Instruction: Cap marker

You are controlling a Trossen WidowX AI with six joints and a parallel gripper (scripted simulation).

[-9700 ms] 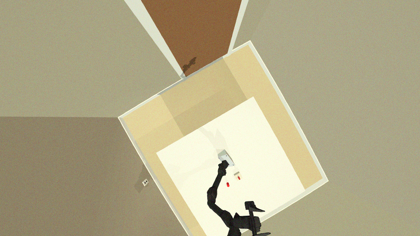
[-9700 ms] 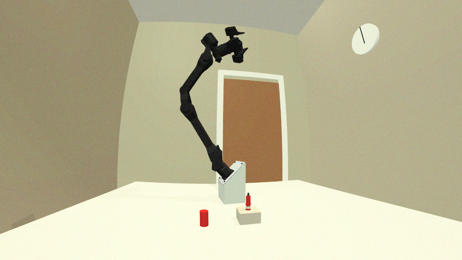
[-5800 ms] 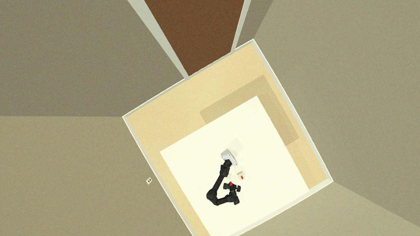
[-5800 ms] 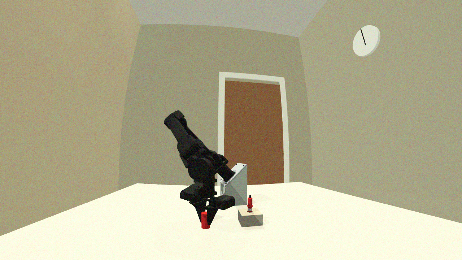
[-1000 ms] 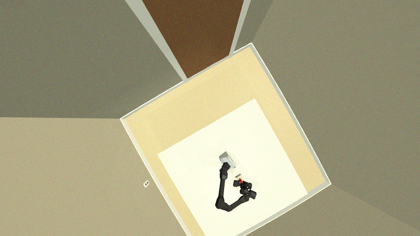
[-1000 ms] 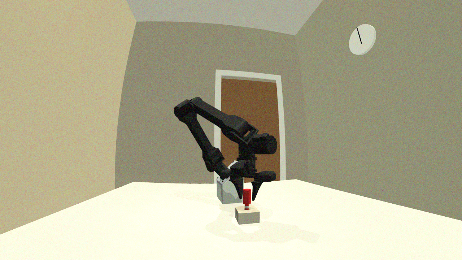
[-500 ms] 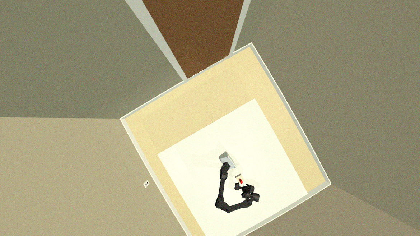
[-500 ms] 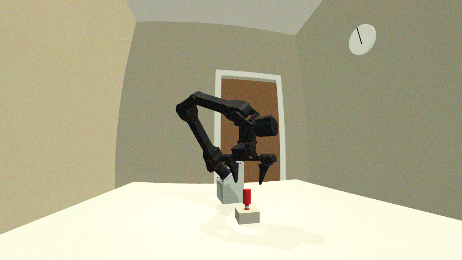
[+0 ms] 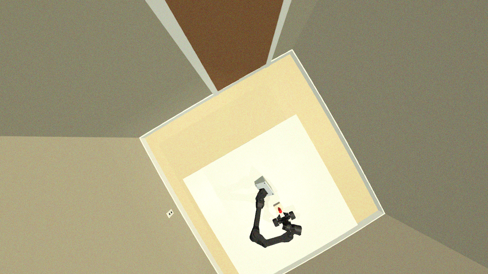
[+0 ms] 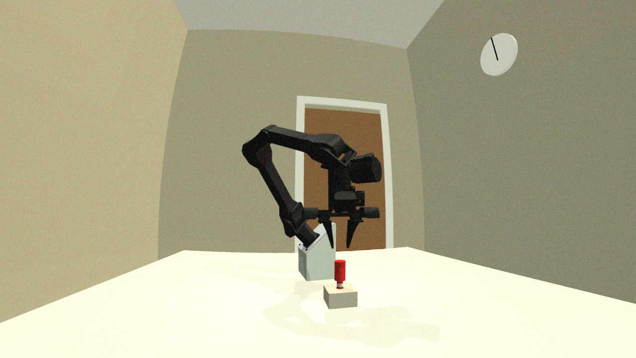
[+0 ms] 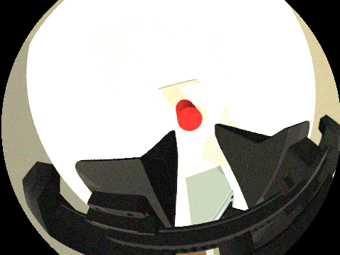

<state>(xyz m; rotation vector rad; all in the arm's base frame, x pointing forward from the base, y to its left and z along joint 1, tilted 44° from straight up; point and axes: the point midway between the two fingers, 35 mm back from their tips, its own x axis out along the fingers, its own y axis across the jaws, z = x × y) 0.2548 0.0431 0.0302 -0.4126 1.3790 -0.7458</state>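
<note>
Overhead, hand empty, parted above capped marker.

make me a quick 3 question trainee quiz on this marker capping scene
1. True or false: the red cap sits on the marker in the holder block.
2. Where is the end effector relative to the cap? A) clamped on it B) above it, apart C) resting on the table
3. Fill in: the end effector holds ____.

Key: 1 true. 2 B, its fingers hang above the cap with a gap showing. 3 nothing; it is open.
</note>
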